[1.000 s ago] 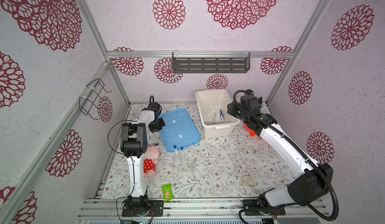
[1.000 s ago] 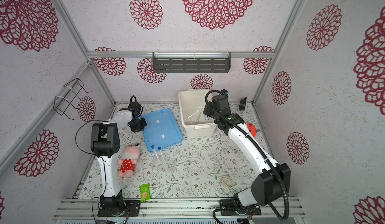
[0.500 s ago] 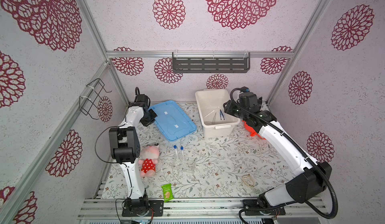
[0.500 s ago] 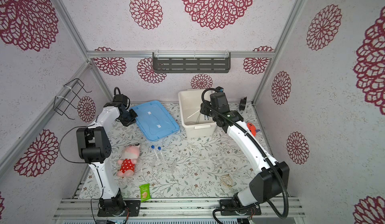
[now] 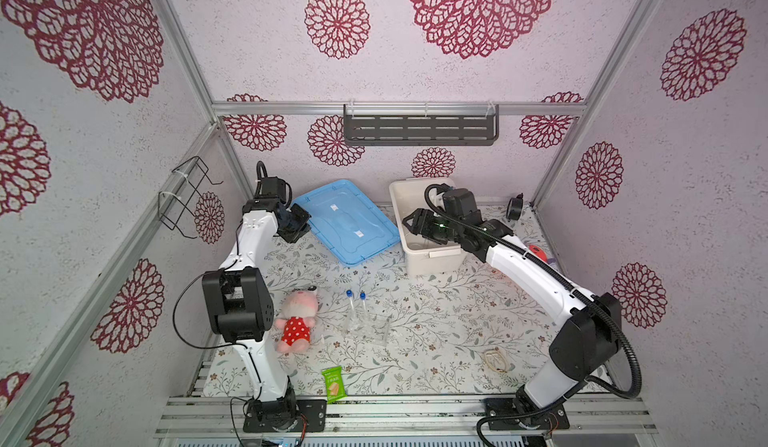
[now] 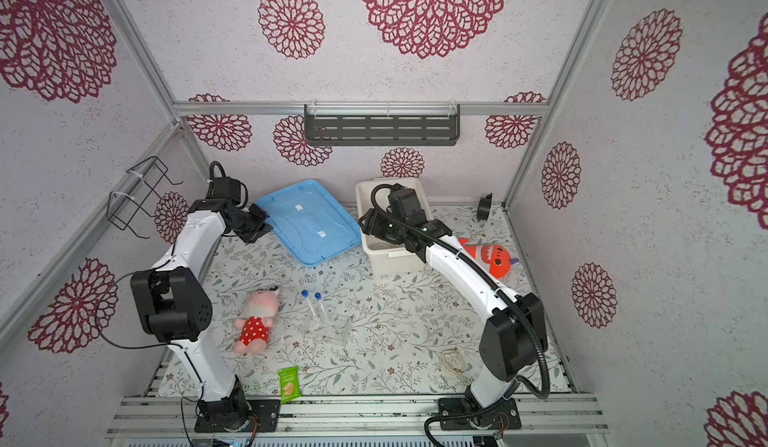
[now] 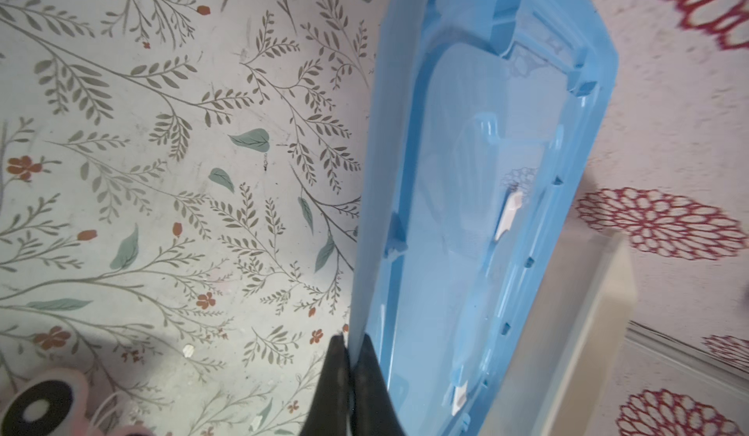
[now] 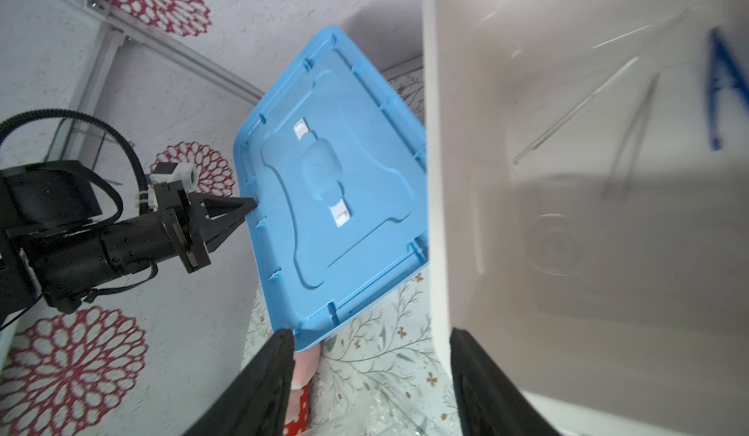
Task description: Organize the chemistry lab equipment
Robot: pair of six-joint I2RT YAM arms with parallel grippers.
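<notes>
Legible markings: none confirmed

Item 1, green snack packet [image 5: 333,384], lying at the near edge of the table in both top views: pale lettering and a picture panel on its face, too small to read; no brand or number can be made out. Item 2, blue lid [image 8: 336,178]: two small white patches [image 8: 339,214] on its middle, no print discernible on either in the wrist views or in a top view. Nothing else in any view shows characters that can be read.
</notes>
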